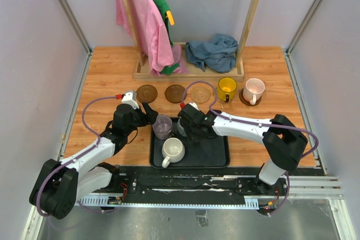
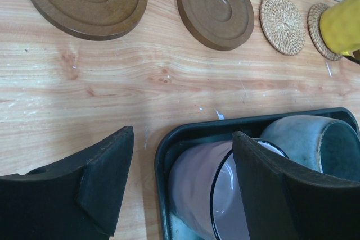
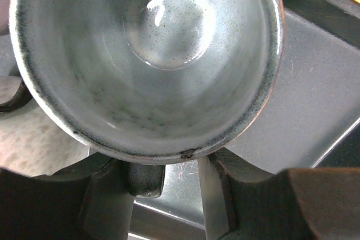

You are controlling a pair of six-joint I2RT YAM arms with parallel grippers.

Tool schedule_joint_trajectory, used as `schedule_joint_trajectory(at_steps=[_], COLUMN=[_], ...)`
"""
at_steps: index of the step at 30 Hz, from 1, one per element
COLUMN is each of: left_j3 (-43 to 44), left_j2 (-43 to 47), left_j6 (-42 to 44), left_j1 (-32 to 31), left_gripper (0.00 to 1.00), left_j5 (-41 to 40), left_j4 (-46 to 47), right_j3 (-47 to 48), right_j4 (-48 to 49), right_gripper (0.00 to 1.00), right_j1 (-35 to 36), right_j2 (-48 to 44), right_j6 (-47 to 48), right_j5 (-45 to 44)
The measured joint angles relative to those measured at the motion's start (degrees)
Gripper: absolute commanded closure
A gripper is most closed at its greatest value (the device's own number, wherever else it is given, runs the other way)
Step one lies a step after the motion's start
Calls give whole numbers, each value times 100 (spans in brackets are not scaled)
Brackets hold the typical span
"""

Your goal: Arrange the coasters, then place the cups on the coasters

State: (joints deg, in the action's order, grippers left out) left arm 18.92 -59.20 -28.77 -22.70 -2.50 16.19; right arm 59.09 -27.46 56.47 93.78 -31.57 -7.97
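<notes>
Grey-blue mug [image 3: 146, 54], glossy speckled glaze, dark-edged rim, in black tray [image 3: 315, 82]

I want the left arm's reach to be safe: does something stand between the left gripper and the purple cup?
Only the tray's rim lies between the open left gripper and the purple cup; nothing else visible does.

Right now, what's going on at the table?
Five coasters are lined up along the back; the yellow mug and pink mug sit on the two rightmost. The right hand is at the grey-blue mug in the black tray, fingers either side of its handle, with a gap showing. The left hand hangs open by the purple mug. The cream mug waits in the tray.
</notes>
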Motion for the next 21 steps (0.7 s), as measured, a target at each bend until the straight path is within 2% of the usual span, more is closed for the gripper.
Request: schedule_joint_trajectory(at_steps=[7,12,14,20,21], left_j3=[0,-7,-7,-11,-17], left_j2=[0,0,0,-2,0], left_j6=[0,0,0,0,0], left_j1=[0,0,0,0,0], left_gripper=[25,25,25,25,25], left_j5=[0,-2,-2,-9,-13], left_j4=[-2,-2,-2,0,0], right_j3=[0,0,0,2,2], right_j4=[68,114,142,166,168], right_gripper=[58,65,71,97,99], right_j1=[0,0,0,20,31], right_j2=[0,0,0,-9,-11], right_j6=[2,2,2,4,9], right_j5=[2,2,4,31,26])
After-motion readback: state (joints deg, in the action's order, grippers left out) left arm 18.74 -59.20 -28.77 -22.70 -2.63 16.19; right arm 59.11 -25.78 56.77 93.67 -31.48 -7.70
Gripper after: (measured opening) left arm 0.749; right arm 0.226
